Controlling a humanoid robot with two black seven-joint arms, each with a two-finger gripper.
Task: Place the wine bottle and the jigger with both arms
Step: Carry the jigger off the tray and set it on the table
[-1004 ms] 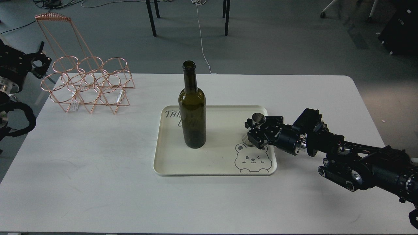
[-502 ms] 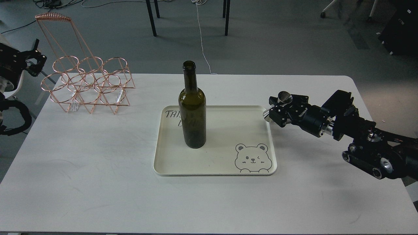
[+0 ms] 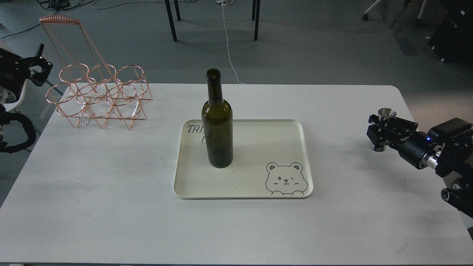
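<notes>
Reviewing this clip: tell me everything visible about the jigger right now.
The jigger is a small, shiny silver metal measure, hourglass-shaped, standing upright with its open upper cup facing up. The right pincer is closed around its narrow waist, hiding the middle. Its lower cone shows beneath the fingers, at or just above the white table near the right edge, well off the cream tray. Whether its base touches the table cannot be told.

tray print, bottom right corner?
Dark line-drawn winking bear on the cream tray; clearest in the head view.
</notes>
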